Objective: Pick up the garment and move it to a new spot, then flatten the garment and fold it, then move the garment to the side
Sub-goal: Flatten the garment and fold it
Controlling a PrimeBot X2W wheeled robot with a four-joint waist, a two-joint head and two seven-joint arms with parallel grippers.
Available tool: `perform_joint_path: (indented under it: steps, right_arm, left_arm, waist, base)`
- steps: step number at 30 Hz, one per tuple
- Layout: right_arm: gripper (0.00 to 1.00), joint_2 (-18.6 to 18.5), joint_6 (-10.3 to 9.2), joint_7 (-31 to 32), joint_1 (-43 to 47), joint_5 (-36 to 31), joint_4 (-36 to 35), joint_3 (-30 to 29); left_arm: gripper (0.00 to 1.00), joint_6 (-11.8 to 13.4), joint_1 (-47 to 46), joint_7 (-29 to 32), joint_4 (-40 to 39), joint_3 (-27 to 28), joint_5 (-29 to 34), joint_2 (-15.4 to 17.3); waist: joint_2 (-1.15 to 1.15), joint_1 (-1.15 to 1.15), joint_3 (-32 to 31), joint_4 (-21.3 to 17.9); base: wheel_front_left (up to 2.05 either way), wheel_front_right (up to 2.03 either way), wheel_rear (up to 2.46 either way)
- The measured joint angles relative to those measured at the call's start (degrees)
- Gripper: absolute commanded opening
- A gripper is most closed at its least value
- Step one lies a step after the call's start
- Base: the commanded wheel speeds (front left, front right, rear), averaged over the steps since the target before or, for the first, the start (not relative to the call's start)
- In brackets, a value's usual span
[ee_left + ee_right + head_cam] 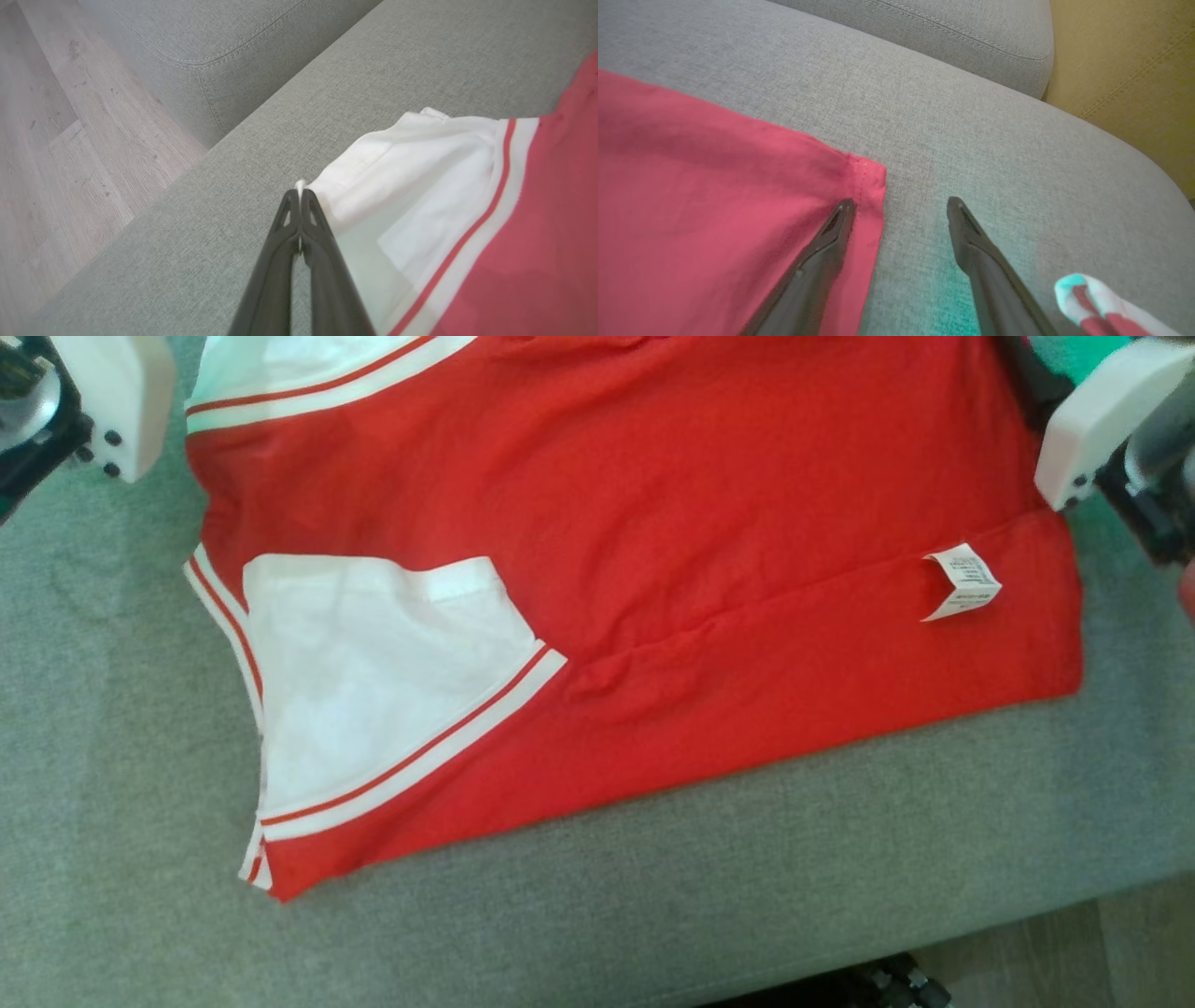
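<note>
- A grey woven sofa seat (653, 877) is stretching across the head view.
- A pale wood-plank floor (60, 140) is showing beside it.
- A grey cushion (210, 51) with a stitched seam is sitting next to the seat.
- Mustard-yellow upholstery (1129, 60) is standing beyond the seat.
- A small teal, white and red cloth piece (1087, 298) is lying at the right wrist view's lower right corner.

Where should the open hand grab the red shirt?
I'd grip the red shirt at its stitched corner: it lies flat, jutting out by the open right gripper. Come from the bare sofa side, so one finger slips under the free edge.
</note>
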Motion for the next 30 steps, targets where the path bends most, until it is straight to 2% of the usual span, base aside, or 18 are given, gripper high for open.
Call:
perform_joint_path:
  steps: [4,7,16,20,23,26,28,30]
  right_arm:
    - [1.0,-0.4,0.0,-0.1,-3.9,1.0,3.1,4.0]
    - [0.88,-0.7,-0.01,-0.1,-5.6,1.8,4.6,6.3]
    - [0.81,-2.7,-0.01,2.3,-8.5,7.2,4.2,14.6]
    - [0.65,-4.4,-0.01,4.5,-10.3,10.4,2.7,18.8]
    - [0.64,-5.7,-0.02,7.3,-11.8,13.8,1.2,21.9]
    - [0.34,-6.9,-0.02,9.8,-12.7,17.1,-0.5,23.9]
    - [0.0,-7.4,-0.02,10.6,-12.8,18.6,-1.5,24.9]
    - [0.0,-7.9,-0.03,11.1,-13.0,20.2,-2.3,25.6]
  left_arm:
    - [0.0,0.0,-1.7,-1.1,0.1,-1.8,-0.7,0.1]
    - [0.0,0.0,-2.3,-1.5,0.6,-2.9,-1.0,0.2]
    - [0.0,0.0,-2.7,-2.5,1.7,-5.0,-2.7,0.2]
    - [0.0,0.0,-3.4,-3.1,1.8,-5.9,-3.3,0.3]
    - [0.0,0.0,-3.8,-3.5,1.8,-6.7,-3.9,0.2]
    - [0.0,0.0,-3.9,-4.2,2.1,-7.3,-4.0,0.1]
    - [0.0,0.0,-3.9,-4.8,2.3,-7.6,-4.0,0.1]
    - [0.0,0.0,-3.9,-5.7,2.8,-7.8,-4.0,0.0]
  waist:
    - [0.0,0.0,0.5,0.7]
    - [0.0,0.0,0.7,1.0]
    - [0.0,-0.01,0.6,1.9]
    - [0.0,-0.01,0.8,2.6]
    - [0.0,-0.01,0.9,3.1]
    - [0.0,-0.01,0.8,3.5]
    - [0.0,-0.01,0.7,3.8]
    - [0.0,0.0,0.5,3.9]
  base:
    - [0.0,0.0,0.0]
    - [0.0,0.0,0.0]
    - [0.0,0.0,0.0]
    - [0.0,0.0,0.0]
    - [0.0,0.0,0.0]
    - [0.0,0.0,0.0]
    - [0.0,0.0,0.0]
    - [0.0,0.0,0.0]
